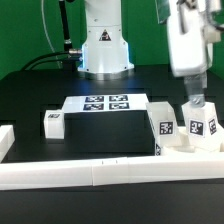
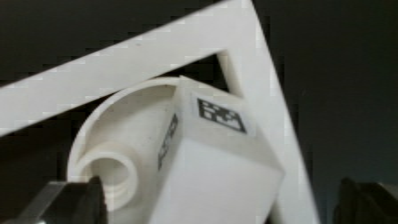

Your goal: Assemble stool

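One white leg block [image 1: 200, 128] with black-and-white tags stands at the exterior view's right, against the front border rail. My gripper [image 1: 196, 103] has come down over its top. In the wrist view the same leg [image 2: 214, 150] fills the space between my dark fingers [image 2: 71, 205]. A narrow dark gap shows on one side, so my gripper [image 2: 214, 212] is open around it. A second leg [image 1: 165, 130] stands just beside it. A third leg [image 1: 54, 122] lies at the left. The seat [image 1: 105, 135] shows as a round white body at the right.
The marker board [image 1: 106, 102] lies in front of the robot base [image 1: 105, 45]. White border rails run along the front [image 1: 100, 175] and the left [image 1: 5, 140]. A white corner shows behind the leg in the wrist view [image 2: 240, 40].
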Tool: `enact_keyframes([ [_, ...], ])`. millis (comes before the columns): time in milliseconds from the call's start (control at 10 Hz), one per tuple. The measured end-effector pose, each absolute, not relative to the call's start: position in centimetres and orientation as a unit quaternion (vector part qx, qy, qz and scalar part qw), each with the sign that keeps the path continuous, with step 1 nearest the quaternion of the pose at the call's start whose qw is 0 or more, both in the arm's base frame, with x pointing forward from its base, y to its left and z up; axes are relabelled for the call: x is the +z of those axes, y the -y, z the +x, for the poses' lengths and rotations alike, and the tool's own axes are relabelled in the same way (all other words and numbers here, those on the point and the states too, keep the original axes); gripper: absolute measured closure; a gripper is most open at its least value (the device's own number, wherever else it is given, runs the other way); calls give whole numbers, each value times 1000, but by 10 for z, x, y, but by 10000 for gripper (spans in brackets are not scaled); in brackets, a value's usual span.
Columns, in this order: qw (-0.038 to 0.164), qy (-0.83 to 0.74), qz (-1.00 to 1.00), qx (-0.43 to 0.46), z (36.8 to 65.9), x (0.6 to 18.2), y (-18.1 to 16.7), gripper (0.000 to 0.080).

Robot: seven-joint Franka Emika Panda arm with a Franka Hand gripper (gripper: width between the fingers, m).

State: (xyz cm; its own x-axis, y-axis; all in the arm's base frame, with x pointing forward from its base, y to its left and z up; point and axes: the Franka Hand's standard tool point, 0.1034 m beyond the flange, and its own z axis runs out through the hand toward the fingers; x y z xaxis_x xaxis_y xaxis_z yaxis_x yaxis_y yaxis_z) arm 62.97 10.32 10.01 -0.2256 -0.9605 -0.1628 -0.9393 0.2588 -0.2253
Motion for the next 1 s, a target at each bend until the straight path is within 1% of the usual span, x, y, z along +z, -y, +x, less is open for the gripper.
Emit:
enact_keyframes([
  [100,134,-747,-650,-43,631,104,-104,151],
  [200,129,-684,-717,-48,633,105,-105,151],
  [300,125,-625,-769,-56,633,104,-103,151],
  [600,117,-568,-812,-67,633,104,-100,151],
  [700,111,-526,-840,-73,633,104,-99,151],
  [800,93,-432,-894,-72,633,103,-99,151],
  [900,86,-354,-929,-69,636,105,-98,151],
  [1000,84,-292,-950,-73,637,104,-96,151],
])
